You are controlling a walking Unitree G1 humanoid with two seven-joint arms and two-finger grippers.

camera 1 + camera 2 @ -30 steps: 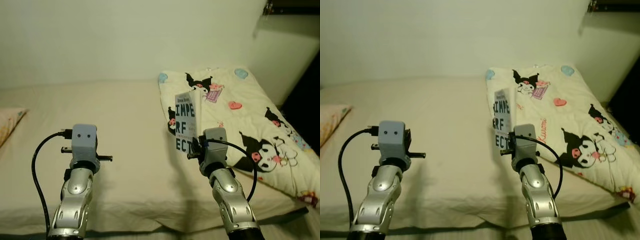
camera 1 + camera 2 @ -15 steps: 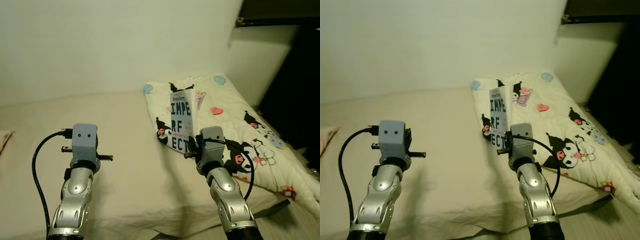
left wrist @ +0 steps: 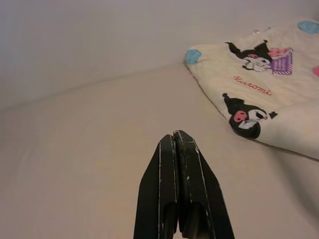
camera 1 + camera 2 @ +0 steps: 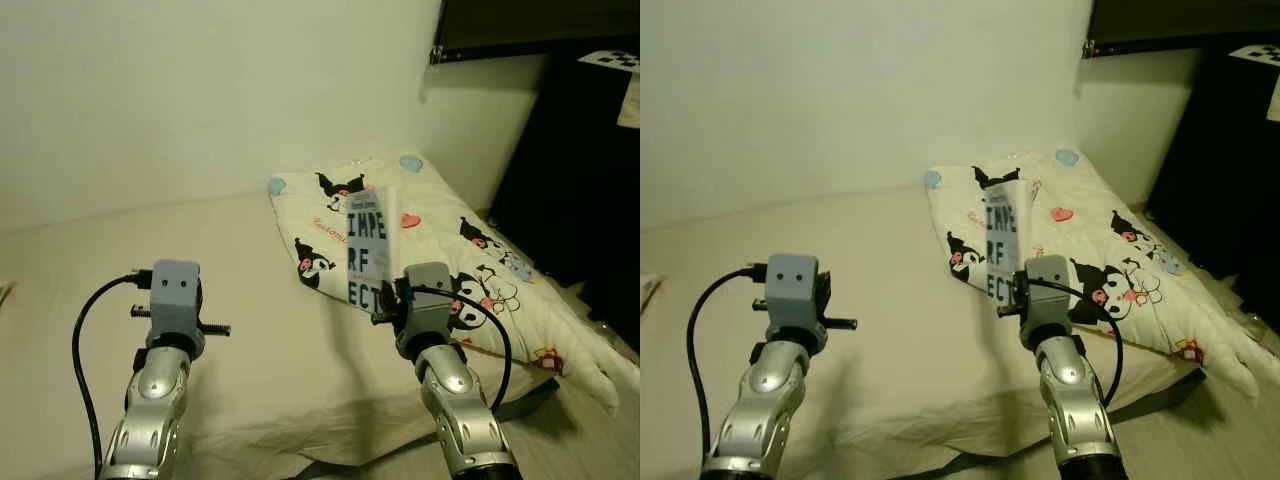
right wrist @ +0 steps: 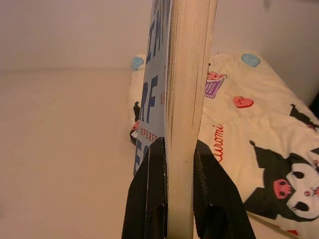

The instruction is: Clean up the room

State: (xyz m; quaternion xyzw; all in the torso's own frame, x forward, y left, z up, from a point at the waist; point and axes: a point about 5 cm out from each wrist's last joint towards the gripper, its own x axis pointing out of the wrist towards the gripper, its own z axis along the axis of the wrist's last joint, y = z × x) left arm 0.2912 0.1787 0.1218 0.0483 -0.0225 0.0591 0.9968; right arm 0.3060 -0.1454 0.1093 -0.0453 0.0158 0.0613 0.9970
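While the right gripper (image 5: 179,164) clamps an upright book (image 4: 367,247) above the bed (image 4: 260,300), the left gripper's (image 3: 177,144) fingers are pressed together, empty.

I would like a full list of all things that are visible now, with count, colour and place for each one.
book: one, pale blue cover with dark letters, held upright above the bed
blanket: one, cream with black cartoon characters, lying on the bed's right part
bed: one, cream sheet, against the wall
wall: one, off-white, behind the bed
shelf unit: one, dark, right of the bed
left gripper: one, black, jaws shut, over the bed
right gripper: one, black, jaws clamped on the book's lower edge
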